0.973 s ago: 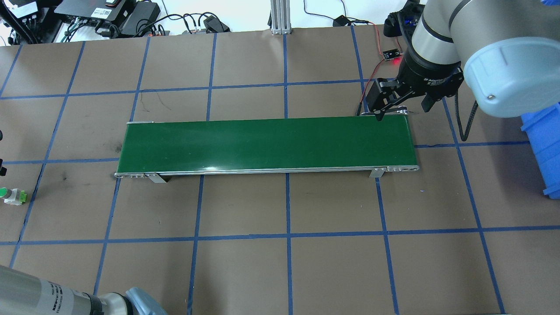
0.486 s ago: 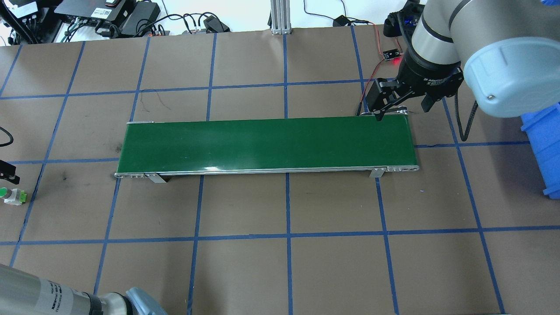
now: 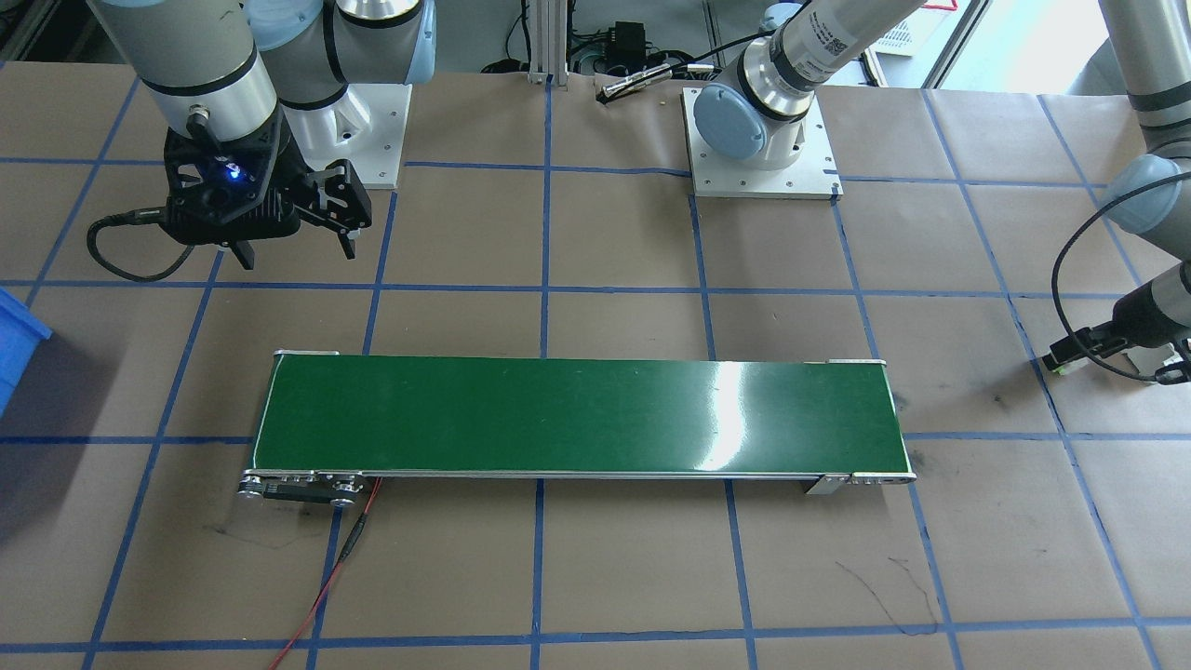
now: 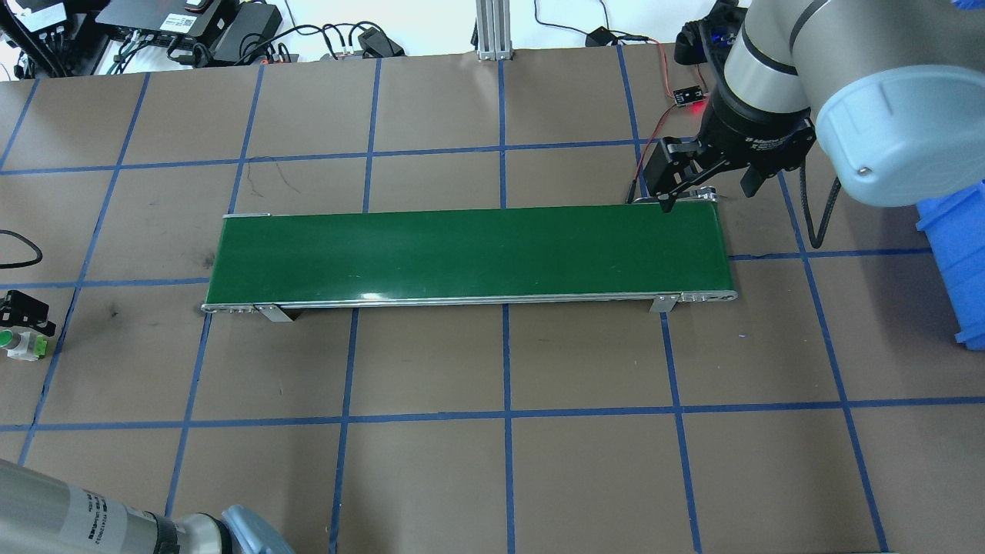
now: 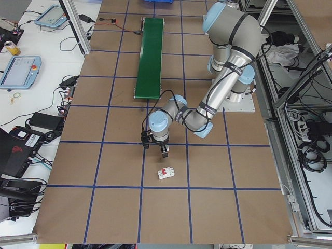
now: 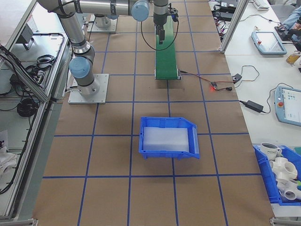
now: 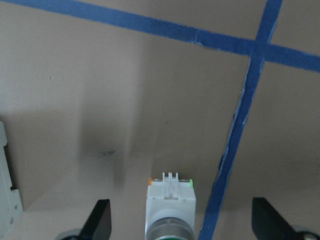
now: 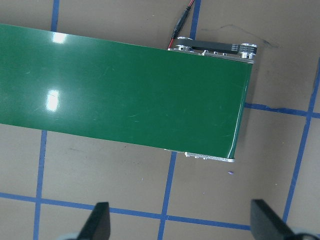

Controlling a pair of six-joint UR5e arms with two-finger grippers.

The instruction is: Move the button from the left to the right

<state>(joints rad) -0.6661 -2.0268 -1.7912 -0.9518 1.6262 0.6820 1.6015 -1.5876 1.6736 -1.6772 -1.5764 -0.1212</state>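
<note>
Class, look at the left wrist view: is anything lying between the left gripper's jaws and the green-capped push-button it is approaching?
Nothing visible does. The green-capped white push-button sits on bare brown paper, centred between the open jaws of the left gripper. The grey-white edge of some object lies off to one side, outside the jaws.

Print is showing in a few spots, but none of it is resolving into readable words.
White lettering is running across the black body of the right gripper (image 4: 708,198), too small to make out. A white paper label with fine dark print (image 4: 92,523) is wrapping the grey tube of the left arm, and its lines are blurring together. A white sticker with a square code pattern (image 3: 823,37) is sitting on that arm's upper tube. A white ceramic mug (image 6: 270,151) is carrying dark letters that are staying illegible.
</note>
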